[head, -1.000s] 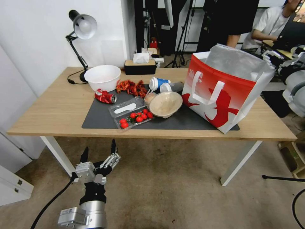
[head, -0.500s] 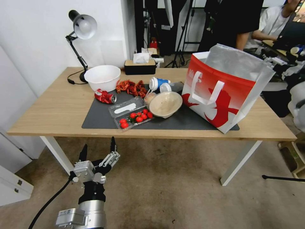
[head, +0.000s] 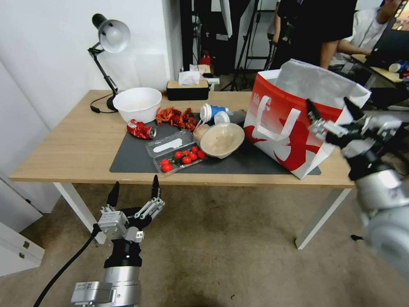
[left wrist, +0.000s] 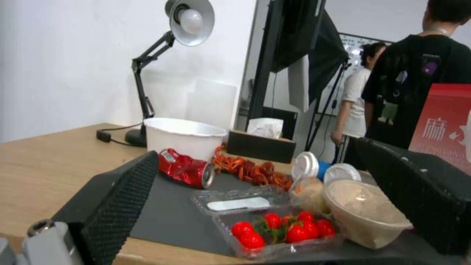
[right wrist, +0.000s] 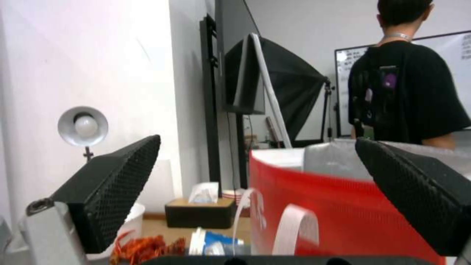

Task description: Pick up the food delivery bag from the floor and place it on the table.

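Observation:
The food delivery bag (head: pixel 289 128), red and white with a silver foil lining and white strap handles, stands upright on the right end of the table (head: pixel 76 145), partly on the dark grey mat. My right gripper (head: pixel 329 106) is open, raised in front of the bag's near right corner, with nothing between its fingers. In the right wrist view the bag (right wrist: pixel 343 206) sits just beyond the spread fingers. My left gripper (head: pixel 135 187) is open and holds nothing, over the floor (head: pixel 221 256) below the table's front edge.
On the table are a desk lamp (head: pixel 108 38), white bowl (head: pixel 137 103), crushed red can (head: pixel 141 129), crayfish shells (head: pixel 177 117), tomato box (head: pixel 181 158), beige bowl (head: pixel 221 139), cups (head: pixel 213 111) and tissue box (head: pixel 187 88). A white cabinet (head: pixel 17 251) stands at left.
My right arm has swung in from the right edge to the front of the bag's right side, fingers open. The left gripper has risen slightly. The bag has not moved.

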### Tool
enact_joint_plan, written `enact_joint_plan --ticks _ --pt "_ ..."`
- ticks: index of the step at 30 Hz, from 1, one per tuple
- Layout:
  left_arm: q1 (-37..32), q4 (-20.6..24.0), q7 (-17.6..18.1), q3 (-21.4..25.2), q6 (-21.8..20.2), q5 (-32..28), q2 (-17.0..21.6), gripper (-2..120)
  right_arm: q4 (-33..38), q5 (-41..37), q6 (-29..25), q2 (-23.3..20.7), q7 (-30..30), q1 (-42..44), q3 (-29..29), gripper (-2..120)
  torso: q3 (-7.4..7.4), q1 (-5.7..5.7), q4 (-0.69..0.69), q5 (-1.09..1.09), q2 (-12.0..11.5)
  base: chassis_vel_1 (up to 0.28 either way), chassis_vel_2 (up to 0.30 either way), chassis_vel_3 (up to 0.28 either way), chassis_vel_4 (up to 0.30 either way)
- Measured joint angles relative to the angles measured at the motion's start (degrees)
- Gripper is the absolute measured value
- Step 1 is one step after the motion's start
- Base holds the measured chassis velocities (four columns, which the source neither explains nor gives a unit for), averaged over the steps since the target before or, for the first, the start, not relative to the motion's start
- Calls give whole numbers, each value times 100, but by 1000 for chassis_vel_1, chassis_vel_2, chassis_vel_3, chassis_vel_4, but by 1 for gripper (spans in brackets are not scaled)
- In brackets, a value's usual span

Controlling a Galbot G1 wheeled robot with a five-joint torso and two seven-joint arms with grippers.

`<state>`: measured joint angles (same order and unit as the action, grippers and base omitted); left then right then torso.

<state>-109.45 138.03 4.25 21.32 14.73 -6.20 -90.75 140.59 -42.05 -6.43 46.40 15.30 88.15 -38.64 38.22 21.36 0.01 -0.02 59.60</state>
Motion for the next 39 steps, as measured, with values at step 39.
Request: enact_joint_plan --ticks 39 --pt "47 -717 -41 -131 291 320 -73 100 -1254 4280 -1560 2940 1113 1734 2320 100 1 2 0 2 -1 0 0 0 0"
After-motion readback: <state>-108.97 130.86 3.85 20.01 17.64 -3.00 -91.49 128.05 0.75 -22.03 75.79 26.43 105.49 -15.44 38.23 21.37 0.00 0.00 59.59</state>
